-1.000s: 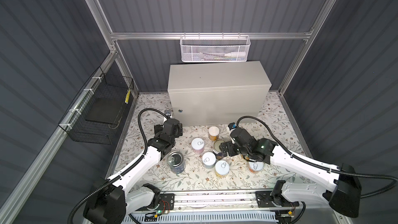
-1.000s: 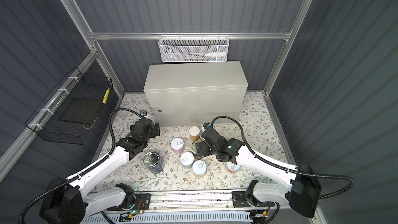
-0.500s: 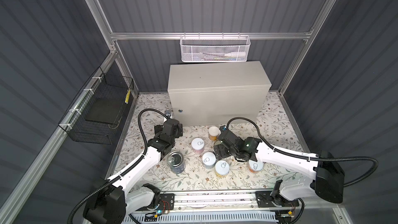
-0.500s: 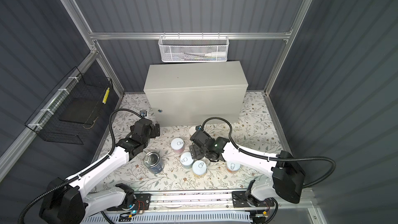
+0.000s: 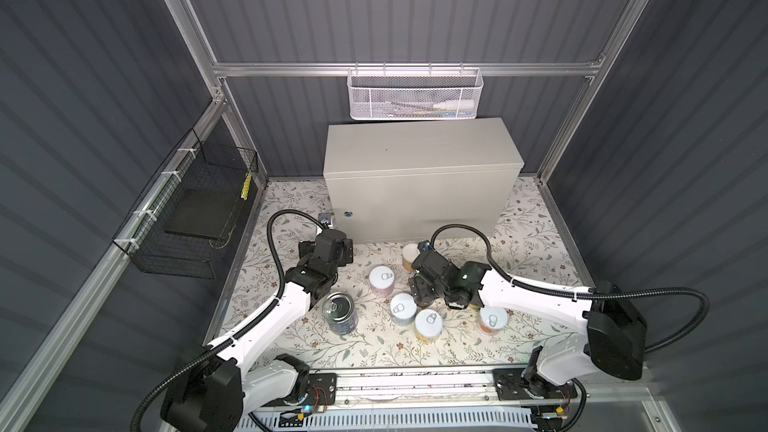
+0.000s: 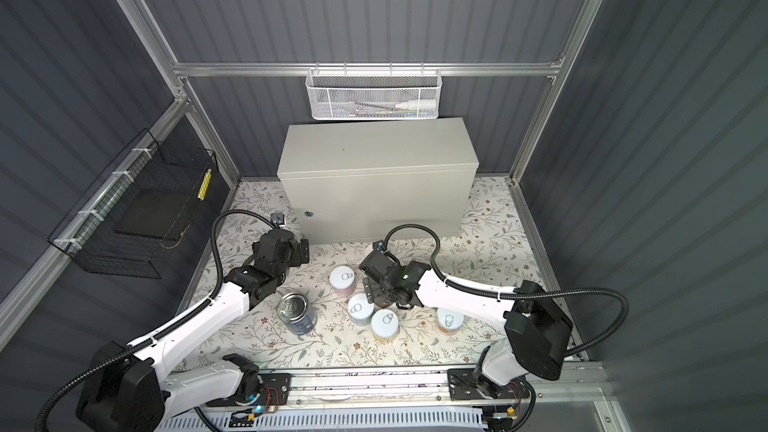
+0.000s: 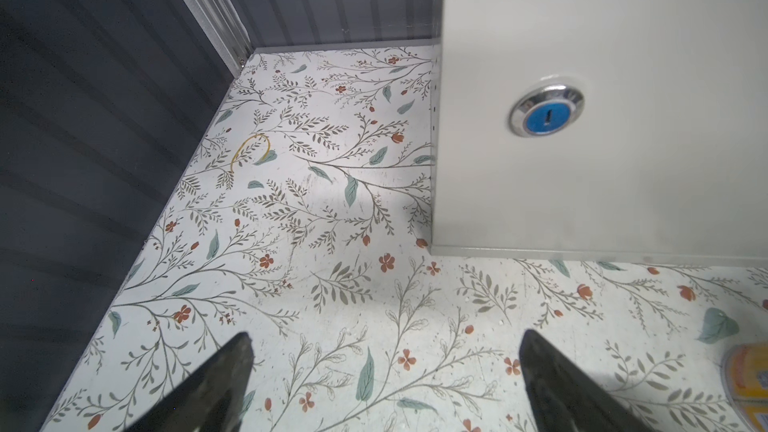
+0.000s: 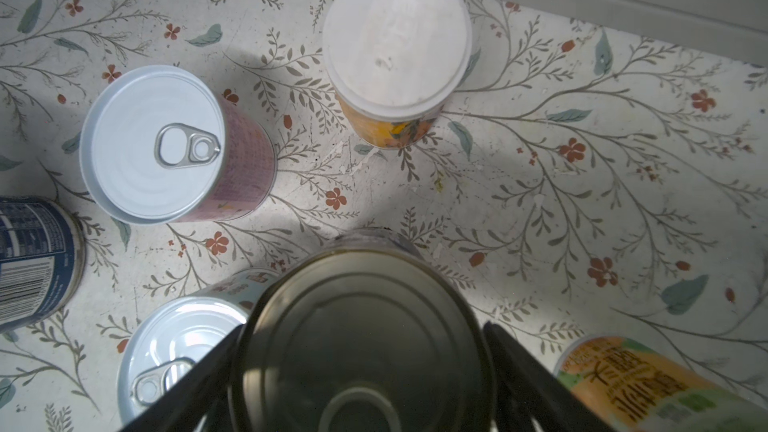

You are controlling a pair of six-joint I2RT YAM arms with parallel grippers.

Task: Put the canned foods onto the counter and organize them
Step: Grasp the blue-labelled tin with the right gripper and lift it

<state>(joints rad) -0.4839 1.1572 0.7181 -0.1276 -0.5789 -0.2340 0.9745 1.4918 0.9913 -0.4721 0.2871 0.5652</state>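
The beige counter [image 5: 419,147] [image 6: 374,143] stands at the back. Several canned foods stand on the floral floor before it: a blue-labelled can [image 5: 340,313] [image 8: 33,255], a pink can [image 5: 381,278] [image 8: 153,147], an orange can with a plain white lid [image 5: 410,253] [image 8: 395,39], a pale can [image 5: 402,309] and a yellow can [image 5: 428,322]. My right gripper [image 5: 424,297] [image 8: 361,334] is down among them, its fingers against both sides of a large silver-lidded can [image 8: 361,347], which is hidden in both top views. My left gripper [image 5: 328,245] [image 7: 384,342] hangs open over bare floor near the counter's front corner.
An orange-and-green-labelled can [image 5: 492,320] [image 8: 623,380] stands under the right forearm. A white mesh basket [image 5: 413,95] hangs above the counter and a black wire basket [image 5: 195,218] on the left wall. A yellow rubber band [image 7: 249,151] lies near the back left corner.
The right gripper has shifted left and down into the cluster, and its jaws have narrowed around the large silver-lidded can. The left arm has not moved.
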